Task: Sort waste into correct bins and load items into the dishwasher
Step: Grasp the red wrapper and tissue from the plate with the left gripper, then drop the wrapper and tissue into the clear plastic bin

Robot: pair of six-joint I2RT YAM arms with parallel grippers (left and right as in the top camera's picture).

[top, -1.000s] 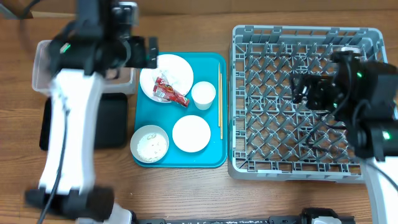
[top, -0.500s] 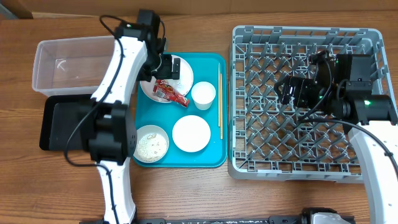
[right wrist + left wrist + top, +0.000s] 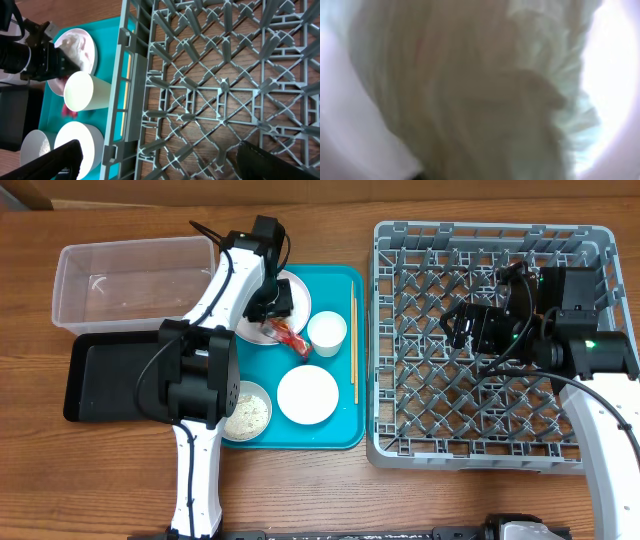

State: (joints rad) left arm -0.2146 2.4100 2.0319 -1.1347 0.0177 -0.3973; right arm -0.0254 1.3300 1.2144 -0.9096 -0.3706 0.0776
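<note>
My left gripper (image 3: 272, 306) is down on the white plate (image 3: 297, 288) at the back of the teal tray. Crumpled white napkin (image 3: 470, 90) fills the middle of the left wrist view, hiding the fingers. In the right wrist view the left gripper's dark fingers (image 3: 56, 61) pinch together into the napkin (image 3: 76, 43). The red wrapper (image 3: 290, 335) lies at the plate's near edge. A white cup (image 3: 327, 333), chopsticks (image 3: 353, 350), a bowl with rice grains (image 3: 250, 412) and another white bowl (image 3: 307, 394) sit on the tray. My right gripper (image 3: 462, 325) hangs open over the grey dish rack (image 3: 470, 457), holding nothing.
The clear tub (image 3: 120, 285) stands at the back left, with the black tray (image 3: 105, 380) in front of it. The teal tray (image 3: 340, 435) lies between them and the rack. My left arm stretches from the table's front edge across the tray's left side.
The left gripper has dropped onto the plate and closed on the napkin. The right arm has barely moved over the last half second.
</note>
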